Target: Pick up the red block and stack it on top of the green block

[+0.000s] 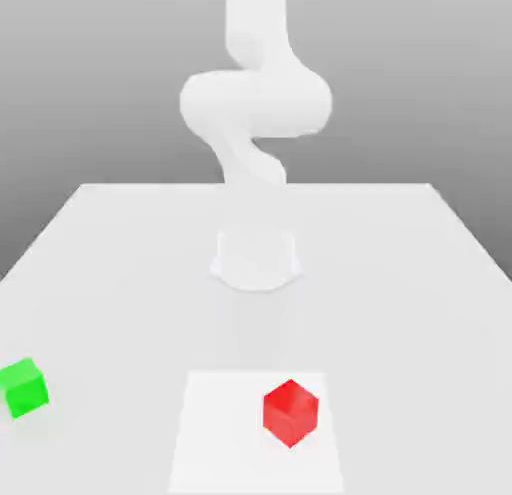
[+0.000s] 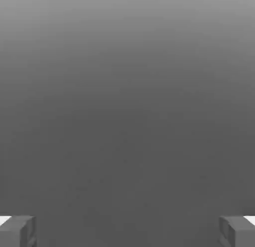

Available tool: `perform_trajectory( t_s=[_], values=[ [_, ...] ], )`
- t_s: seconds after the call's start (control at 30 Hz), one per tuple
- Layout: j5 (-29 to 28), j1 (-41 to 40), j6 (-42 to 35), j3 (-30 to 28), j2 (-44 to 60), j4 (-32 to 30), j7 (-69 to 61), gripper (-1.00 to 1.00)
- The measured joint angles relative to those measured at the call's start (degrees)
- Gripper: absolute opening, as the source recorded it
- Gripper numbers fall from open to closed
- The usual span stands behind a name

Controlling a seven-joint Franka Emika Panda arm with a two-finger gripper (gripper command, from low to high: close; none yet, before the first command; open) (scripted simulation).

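The red block is lying on a paler square and the green block (image 1: 23, 387) on bare table, and they are sitting well apart; only the arm's base (image 1: 256, 258) is standing behind them.

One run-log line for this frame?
phase: pre-grasp | gripper: open, holding nothing | red block: on table | green block: apart, exterior view's left | stack: not done

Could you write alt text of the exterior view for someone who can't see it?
A white robot arm stands at the back of a white table. Near the front, a red block sits on a paler square, and a green block lies apart at the exterior view's left.
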Motion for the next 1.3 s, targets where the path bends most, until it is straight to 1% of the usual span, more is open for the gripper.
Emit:
perform_trajectory(
  t_s=[0.43,0.67,0.87,0.9,1.13,1.3],
  values=[
    [0.19,7.16,14.84,-3.73,27.42,-12.95,-20.55,0.00],
    [0.83,8.96,22.70,-3.42,41.98,-19.81,-31.82,0.00],
    [2.80,7.94,32.64,-1.90,54.44,-19.24,-34.77,0.00],
    [3.08,7.61,34.05,-1.51,56.08,-19.01,-35.00,-1.00],
    [2.97,7.44,34.15,-1.37,56.27,-18.98,-34.93,-1.00],
    [1.19,7.82,26.52,-2.14,47.30,-20.32,-33.64,-1.00]
  ],
)
